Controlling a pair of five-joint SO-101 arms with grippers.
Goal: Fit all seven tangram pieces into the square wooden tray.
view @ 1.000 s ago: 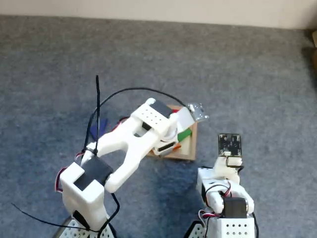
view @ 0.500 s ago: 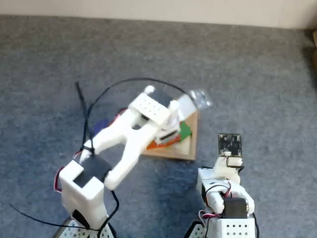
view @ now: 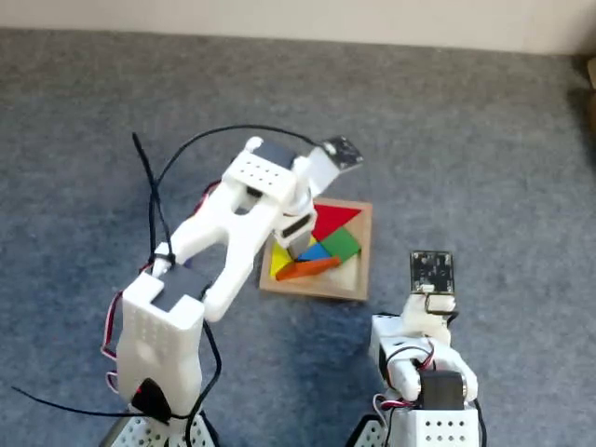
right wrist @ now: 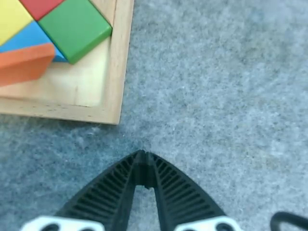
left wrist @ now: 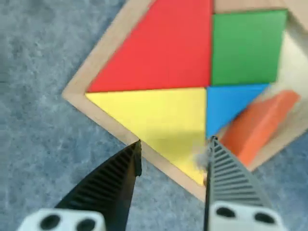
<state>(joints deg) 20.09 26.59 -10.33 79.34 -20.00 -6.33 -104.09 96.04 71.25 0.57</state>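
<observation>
Sitting on grey carpet (view: 466, 121), the square wooden tray (view: 361, 279) is seen in front of both arms, betw. their bases in high view. Five pcs are counted inside. Red triangle (left wrist: 159, 48) and yellow triangle (left wrist: 163, 115), both large, are set flat and flush, edge to edge. Green square (left wrist: 245, 48) is butted against red's other edge. Small blue triangle (left wrist: 226, 103) is fitted touching yellow and green. Orange piece (left wrist: 257, 127) is not seated flat: it is tilted, w/ one edge lapped over blue and the rest on bare tray floor. Pale bare wood is shown along the side by orange and green. Pcs are painted in solid matte colours; tray rim is light wood.

Left gripper (left wrist: 174, 144) is held above the tray rim next to yellow's corner, fingers spread apart and empty. Right gripper (right wrist: 143, 155) is held over carpet, just off the tray corner nearest the right arm, fingers pressed together w/ tips touching, empty.
</observation>
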